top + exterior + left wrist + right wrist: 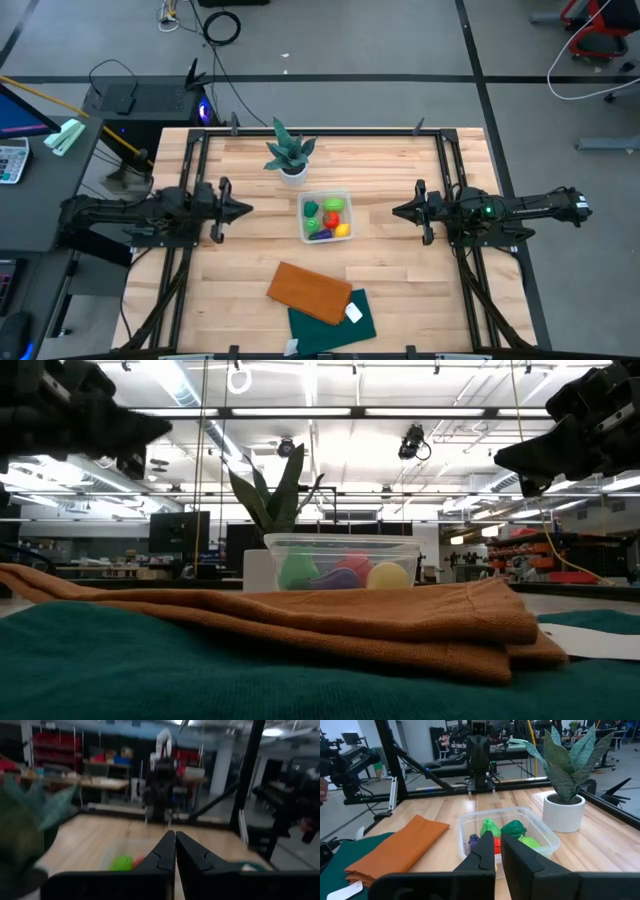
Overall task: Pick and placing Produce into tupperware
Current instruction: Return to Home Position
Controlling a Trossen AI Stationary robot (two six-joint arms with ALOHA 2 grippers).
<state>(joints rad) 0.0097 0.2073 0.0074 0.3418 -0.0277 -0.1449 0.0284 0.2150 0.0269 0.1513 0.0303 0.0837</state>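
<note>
- Left gripper (pixel 243 210) hangs at the tupperware's 9 o'clock, well apart from it, fingers pressed together and empty.
- Tupperware (pixel 324 192) sits mid-table with the produce (pixel 330 218) piled inside it.
- Right gripper (pixel 398 211) hangs at its 3 o'clock, fingers a narrow slit apart, holding nothing.
- Packing looks finished. The step in hand is probably parking both arms, which needs only a retreat clear of the tub.
</note>
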